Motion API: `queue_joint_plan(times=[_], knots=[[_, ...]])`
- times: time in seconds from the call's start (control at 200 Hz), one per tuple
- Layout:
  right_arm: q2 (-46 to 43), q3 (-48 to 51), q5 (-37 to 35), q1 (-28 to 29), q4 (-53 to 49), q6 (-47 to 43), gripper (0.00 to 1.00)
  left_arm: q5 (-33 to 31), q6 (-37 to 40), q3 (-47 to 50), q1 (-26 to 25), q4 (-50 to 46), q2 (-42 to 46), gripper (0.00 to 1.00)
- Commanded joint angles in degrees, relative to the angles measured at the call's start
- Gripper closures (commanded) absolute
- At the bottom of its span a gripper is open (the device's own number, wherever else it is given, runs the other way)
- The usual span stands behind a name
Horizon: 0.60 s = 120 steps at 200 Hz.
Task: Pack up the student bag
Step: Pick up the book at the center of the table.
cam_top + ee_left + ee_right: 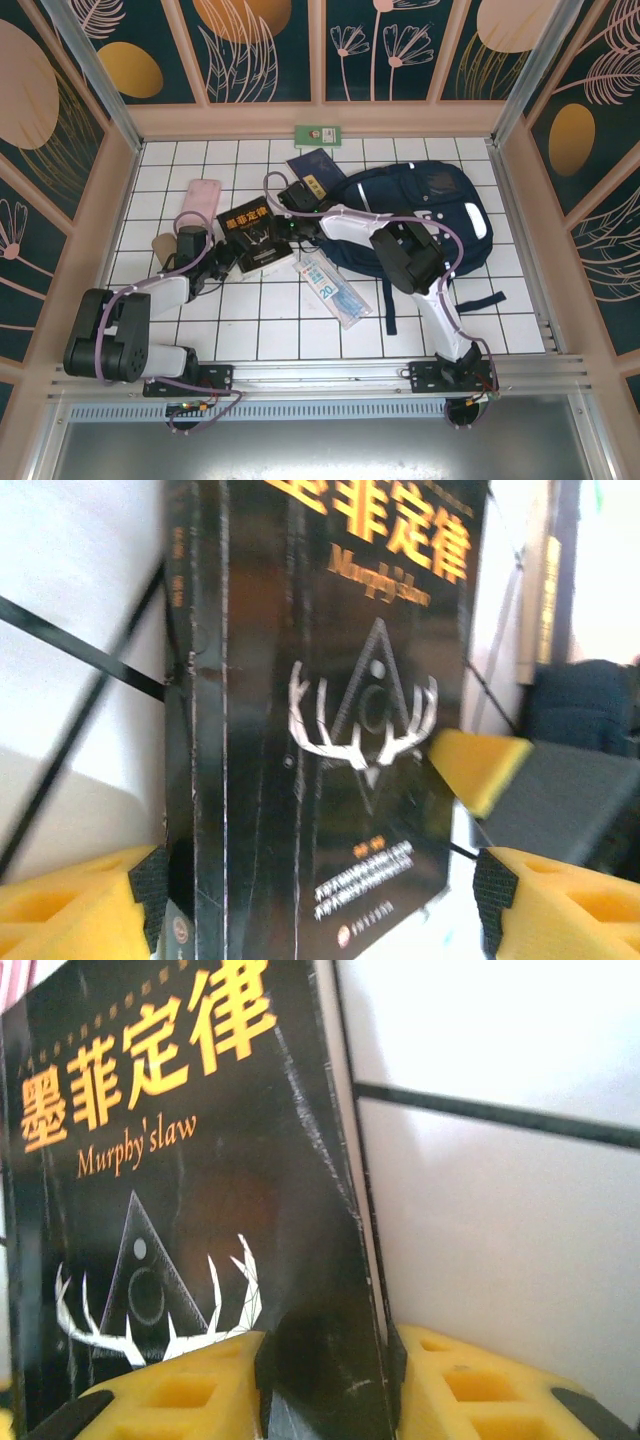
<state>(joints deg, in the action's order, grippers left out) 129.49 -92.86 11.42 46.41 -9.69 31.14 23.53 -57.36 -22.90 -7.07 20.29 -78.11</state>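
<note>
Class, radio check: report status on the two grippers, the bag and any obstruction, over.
Left gripper open, straddling the book. Right gripper shut on the book's edge. Bag lies flat right of the book. Right arm crosses over the bag.

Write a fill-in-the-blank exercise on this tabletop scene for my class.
1. The glossy black paperback book has the English title Murphy's ____.
2. White ____ flank the triangle on its cover.
3. Seen from above, the large dark navy fabric backpack lies to the book's ____.
Missing words: law; antlers; right.
</note>
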Motion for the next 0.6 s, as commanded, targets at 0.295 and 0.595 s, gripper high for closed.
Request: queue_joint_plan(times=[0.295, 0.595], knots=[[-2.2, 4.7, 7.4, 2.1, 3.4, 2.8, 0.65, 11.1, -6.2, -0.7, -1.9, 16.3, -1.2, 0.29], [-3.8, 5.3, 5.5, 1.5, 2.6, 2.0, 0.64, 2.8, 2.3, -4.5, -1.8, -2.4, 0.2, 0.42]])
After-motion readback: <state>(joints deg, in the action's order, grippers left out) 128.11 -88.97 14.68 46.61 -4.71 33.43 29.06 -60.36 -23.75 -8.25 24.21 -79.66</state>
